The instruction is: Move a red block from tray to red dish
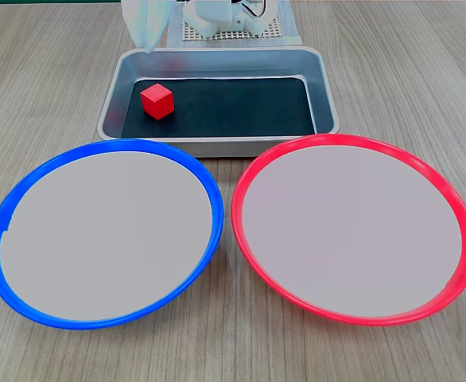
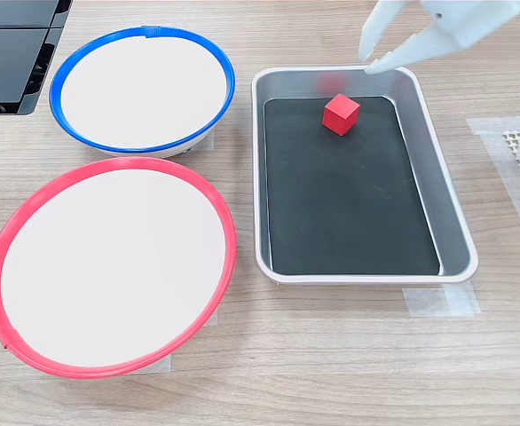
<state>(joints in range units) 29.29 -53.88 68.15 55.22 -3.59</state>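
one red block (image 1: 157, 101), one tray (image 1: 217, 145), two dishes

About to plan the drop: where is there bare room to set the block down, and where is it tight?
The red dish is wholly bare, as is the blue dish. In the tray, the black floor is free except the end holding the red block, where the gripper hangs over the rim.
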